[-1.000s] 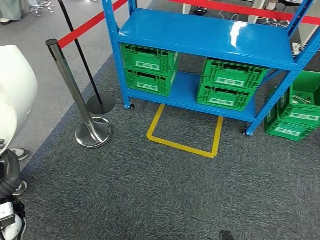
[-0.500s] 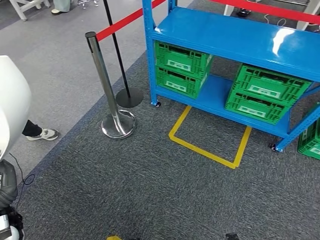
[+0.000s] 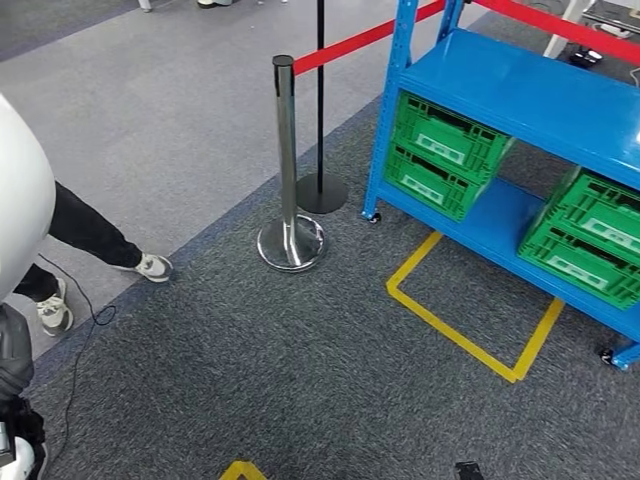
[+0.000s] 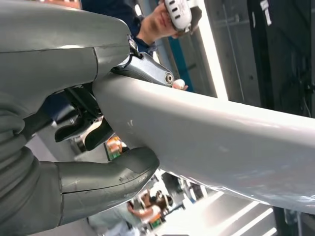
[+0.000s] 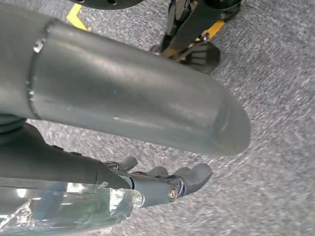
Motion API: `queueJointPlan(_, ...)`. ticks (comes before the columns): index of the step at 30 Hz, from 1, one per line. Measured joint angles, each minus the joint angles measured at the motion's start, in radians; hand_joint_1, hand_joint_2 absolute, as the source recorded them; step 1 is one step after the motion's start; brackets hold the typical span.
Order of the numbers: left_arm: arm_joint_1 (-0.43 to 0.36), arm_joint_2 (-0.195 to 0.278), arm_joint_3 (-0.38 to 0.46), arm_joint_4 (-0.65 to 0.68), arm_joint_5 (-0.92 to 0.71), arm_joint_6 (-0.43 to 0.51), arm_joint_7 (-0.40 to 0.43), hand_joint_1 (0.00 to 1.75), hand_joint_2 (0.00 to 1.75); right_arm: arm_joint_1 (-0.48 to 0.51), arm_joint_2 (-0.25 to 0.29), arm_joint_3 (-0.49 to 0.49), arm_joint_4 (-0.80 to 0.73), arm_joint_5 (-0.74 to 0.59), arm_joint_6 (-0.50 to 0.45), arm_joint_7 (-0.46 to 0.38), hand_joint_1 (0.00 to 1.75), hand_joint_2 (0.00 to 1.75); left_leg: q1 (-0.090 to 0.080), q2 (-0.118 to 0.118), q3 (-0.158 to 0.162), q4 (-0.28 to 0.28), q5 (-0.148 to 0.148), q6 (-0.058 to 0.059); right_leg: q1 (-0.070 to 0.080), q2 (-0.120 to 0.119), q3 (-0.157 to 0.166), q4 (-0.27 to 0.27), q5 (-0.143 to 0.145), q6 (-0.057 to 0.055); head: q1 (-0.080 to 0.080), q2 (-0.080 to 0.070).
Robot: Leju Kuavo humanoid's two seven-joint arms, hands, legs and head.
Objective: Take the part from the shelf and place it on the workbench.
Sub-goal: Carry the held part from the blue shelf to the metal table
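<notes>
White part (image 3: 16, 200): at robot's left side, long axis running outward from left hand (image 4: 74, 167).
Left hand: apparently gripping part's edge.
Right hand (image 5: 163, 184): fingers slack, holding nothing.
Shelf (image 3: 521, 100): ahead-right.

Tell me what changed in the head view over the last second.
The camera swung left, so the whole scene slid right: the blue shelf now sits at the right edge, the chrome post near centre. A person's legs have come into view on the left. The green crates look unmoved on the shelf.
</notes>
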Motion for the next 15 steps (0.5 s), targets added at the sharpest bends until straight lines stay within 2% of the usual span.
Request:
queueJointPlan(1,-0.003,0.0,0.0,0.0,0.001,-0.001,0.0,1.75,1.75,-0.001,0.0,0.0,0.0,-0.001,0.001,-0.001,0.0,0.0,0.0,-0.013,0.002,0.001,-0.001,-0.003,-0.002,0.026,0.026,-0.07,0.038,-0.004,0.0,0.0)
queueJointPlan(2,-0.007,0.0,0.0,0.0,0.002,-0.002,0.0,1.75,1.75,-0.002,0.0,-0.001,0.0,-0.001,0.002,-0.003,0.0,0.0,-0.001,-0.026,0.001,0.003,-0.003,-0.007,-0.005,0.05,0.05,-0.129,0.062,-0.006,-0.001,0.0)
queueJointPlan(3,-0.012,0.001,0.0,0.0,0.005,-0.005,0.0,1.75,1.75,-0.002,0.0,-0.001,0.0,-0.001,0.003,-0.004,0.0,0.0,0.0,-0.038,-0.002,0.004,-0.002,-0.012,-0.007,0.068,0.066,-0.164,0.073,-0.008,-0.001,0.0)
queueJointPlan(4,-0.016,0.001,0.0,0.001,0.008,-0.009,0.0,1.75,1.75,-0.003,0.0,-0.001,0.0,-0.001,0.004,-0.004,0.0,0.0,0.001,-0.05,-0.006,0.004,-0.001,-0.019,-0.007,0.075,0.073,-0.178,0.072,-0.01,-0.001,0.0)
queueJointPlan(6,-0.019,0.001,0.001,0.003,0.017,-0.015,0.0,1.75,1.75,-0.005,0.002,-0.001,0.0,0.001,0.004,-0.003,0.0,0.0,0.007,-0.072,-0.012,0.001,0.006,-0.033,-0.005,0.055,0.077,-0.182,0.073,-0.019,-0.001,0.0)
queueJointPlan(7,-0.02,0.001,0.002,0.004,0.02,-0.015,0.0,1.75,1.75,-0.006,0.003,-0.001,0.0,0.002,0.002,0.0,0.0,0.0,0.006,-0.063,-0.016,0.005,0.004,-0.039,-0.005,0.043,0.079,-0.184,0.075,-0.024,-0.002,0.0)
queueJointPlan(8,-0.022,0.001,0.002,0.005,0.021,-0.013,0.0,1.75,1.75,-0.007,0.004,-0.001,0.0,0.002,0.0,0.004,0.0,0.0,0.004,-0.04,-0.025,0.023,-0.007,-0.043,-0.006,0.03,0.081,-0.186,0.077,-0.03,-0.006,0.0)
queueJointPlan(9,-0.027,0.001,0.001,0.005,0.022,-0.01,0.0,1.75,1.75,-0.006,0.005,-0.001,0.0,0.002,-0.002,0.009,0.0,0.0,0.002,-0.007,-0.045,0.061,-0.03,-0.047,-0.006,0.017,0.083,-0.188,0.078,-0.034,-0.009,0.0)
queueJointPlan(10,-0.032,0.001,0.001,0.005,0.023,-0.006,0.0,1.75,1.75,-0.005,0.005,-0.002,0.0,0.003,-0.003,0.014,0.0,0.0,0.0,0.031,-0.073,0.117,-0.059,-0.051,-0.004,0.004,0.084,-0.189,0.077,-0.037,-0.012,0.0)
queueJointPlan(11,-0.036,0.0,0.0,0.006,0.024,-0.002,0.0,1.75,1.75,-0.003,0.005,-0.002,0.0,0.004,-0.004,0.018,0.0,0.0,0.001,0.052,-0.107,0.184,-0.089,-0.053,-0.001,-0.011,0.085,-0.189,0.076,-0.04,-0.015,0.0)
queueJointPlan(12,-0.038,0.0,-0.002,0.007,0.025,0.002,0.0,1.75,1.75,-0.001,0.005,-0.002,0.0,0.005,-0.005,0.021,0.0,0.0,0.002,0.062,-0.136,0.24,-0.109,-0.055,0.001,-0.027,0.085,-0.189,0.074,-0.042,-0.015,0.0)
queueJointPlan(13,-0.038,0.0,-0.003,0.007,0.024,0.007,0.0,1.75,1.75,0.001,0.005,-0.002,0.0,0.005,-0.005,0.022,0.0,0.0,0.002,0.066,-0.15,0.268,-0.111,-0.054,0.002,-0.043,0.085,-0.189,0.073,-0.044,-0.015,0.0)
queueJointPlan(14,-0.037,0.0,-0.004,0.008,0.022,0.013,0.0,1.75,1.75,0.002,0.005,-0.002,0.0,0.005,-0.005,0.022,0.0,0.0,0.001,0.069,-0.147,0.262,-0.096,-0.053,0.003,-0.057,0.087,-0.189,0.071,-0.044,-0.015,0.0)
queueJointPlan(15,-0.035,0.001,-0.004,0.008,0.021,0.018,0.0,1.75,1.75,0.002,0.006,-0.002,0.0,0.006,-0.004,0.022,0.0,0.0,0.0,0.075,-0.123,0.218,-0.067,-0.049,0.004,-0.071,0.089,-0.189,0.069,-0.044,-0.015,0.0)
